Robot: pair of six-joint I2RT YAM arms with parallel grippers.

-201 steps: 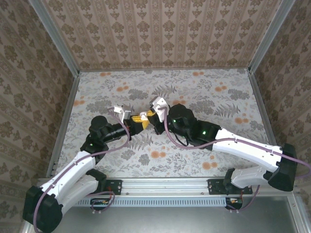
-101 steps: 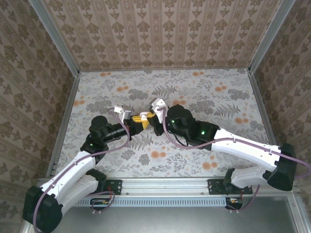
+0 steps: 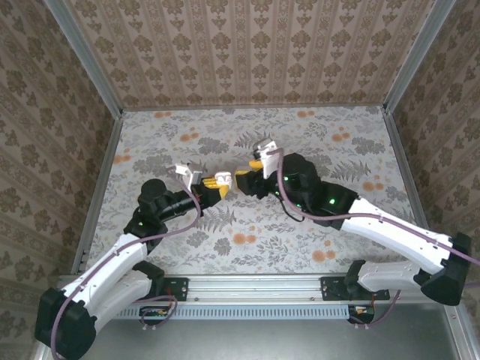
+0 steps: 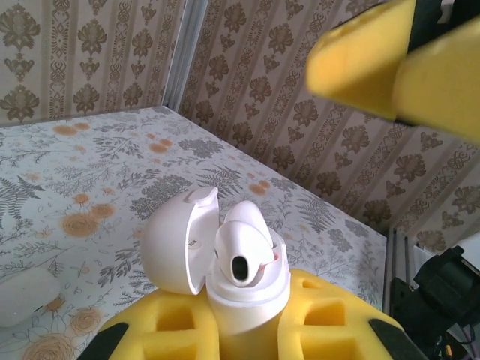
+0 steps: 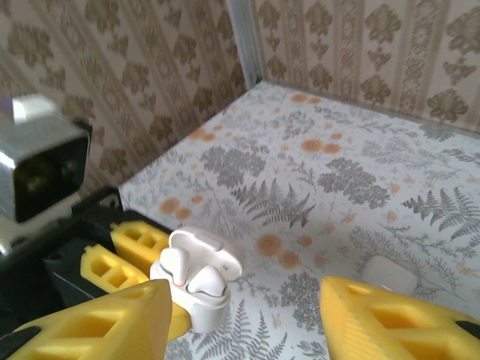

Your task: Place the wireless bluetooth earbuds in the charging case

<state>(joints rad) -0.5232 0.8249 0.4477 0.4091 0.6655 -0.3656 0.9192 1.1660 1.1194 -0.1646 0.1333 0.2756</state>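
The white charging case [image 5: 196, 289] stands with its lid open, and my left gripper [image 3: 220, 184] is shut on its base between yellow foam fingers [image 4: 157, 330]. Both white earbuds sit in its sockets, one [image 5: 171, 264] beside the other [image 5: 207, 280]. In the left wrist view the nearer earbud [image 4: 244, 251] pokes up from the case [image 4: 247, 300] next to the lid [image 4: 176, 240]. My right gripper [image 3: 246, 176] is open just right of the case, its fingers [image 5: 97, 322] spread wide with nothing between them.
A second white rounded case [image 5: 386, 274] lies on the floral tabletop [image 3: 337, 150] beyond the held case; it is also at the lower left of the left wrist view [image 4: 22, 296]. Patterned walls with metal rails [image 3: 101, 172] enclose the table.
My right gripper has pulled back to the right, away from the case, and now stands open. The left gripper still holds the case in the same place.
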